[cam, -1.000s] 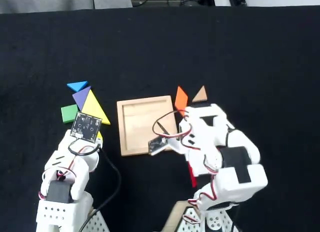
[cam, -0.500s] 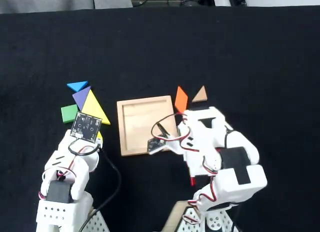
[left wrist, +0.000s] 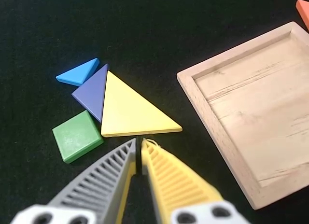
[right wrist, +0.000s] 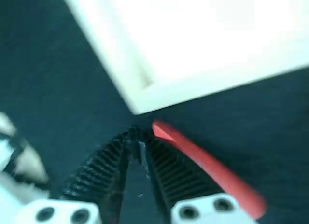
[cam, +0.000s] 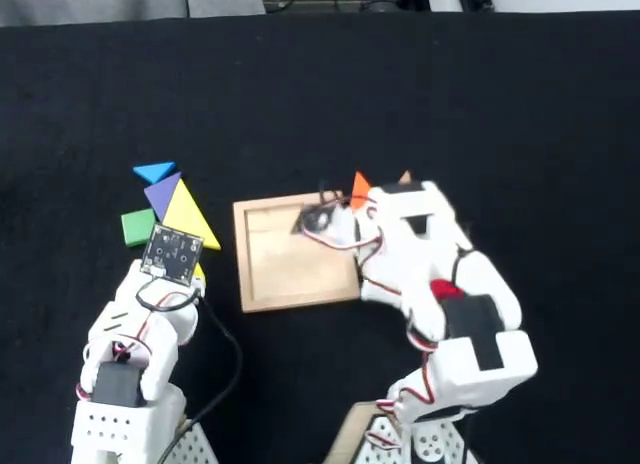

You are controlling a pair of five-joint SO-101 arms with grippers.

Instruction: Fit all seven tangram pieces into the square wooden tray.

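The square wooden tray (cam: 243, 254) lies empty mid-table. Left of it sit the yellow triangle (cam: 188, 219), purple piece (cam: 162, 192), blue triangle (cam: 153, 171) and green square (cam: 138, 227). My left gripper (left wrist: 139, 144) is shut with nothing in it, just short of the yellow triangle's (left wrist: 128, 113) near edge. The orange piece (cam: 360, 189) and tan triangle (cam: 405, 175) peek out behind the right arm (cam: 400, 244). My right gripper (right wrist: 137, 137) is shut just off a corner of the tray (right wrist: 159, 84). A red strip (right wrist: 207, 168) runs along one finger; I cannot tell whether it is held.
Black cloth covers the whole table. A red patch (cam: 447, 289) shows within the right arm's body. The right arm hangs over the tray's right rim. Both arm bases stand at the table's near edge. Open cloth stretches behind the pieces.
The right arm swung from the tray's near right corner toward its far right corner, now hiding most of the tan triangle. The red patch shifted with it. The left arm kept still.
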